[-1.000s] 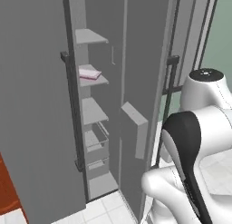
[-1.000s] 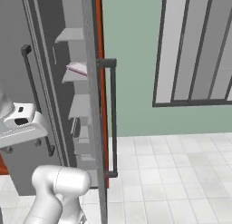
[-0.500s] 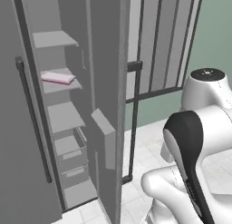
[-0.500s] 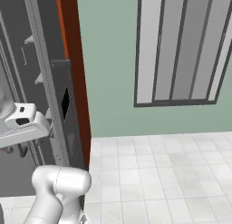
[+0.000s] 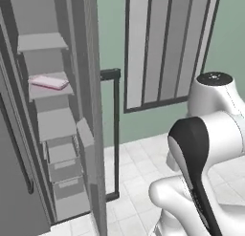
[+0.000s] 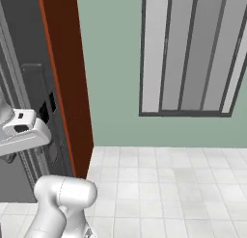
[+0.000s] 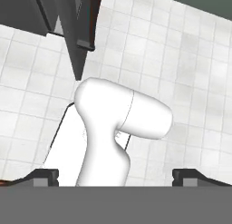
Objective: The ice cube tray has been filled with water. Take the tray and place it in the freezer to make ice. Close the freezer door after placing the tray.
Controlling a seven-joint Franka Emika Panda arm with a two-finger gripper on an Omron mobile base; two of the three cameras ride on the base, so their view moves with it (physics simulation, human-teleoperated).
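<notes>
The ice cube tray, pale lavender-white and flat, lies on a middle shelf inside the grey freezer. The freezer door stands open, seen nearly edge-on, with its dark bar handle toward the room and a small bin on its inner side. My gripper is open with nothing between its fingertips. It points down at the tiled floor, well away from the tray. My white hand shows at the left edge of the right base view, beside the door.
A second grey door stands closed at the lower left. A red-brown cabinet panel stands next to the freezer. Behind lies a green wall with a barred window. White floor tiles spread to the right.
The whole picture has shifted: the base has moved, so the freezer slid to the left in both base views. The tray stays on its shelf and the gripper stays open.
</notes>
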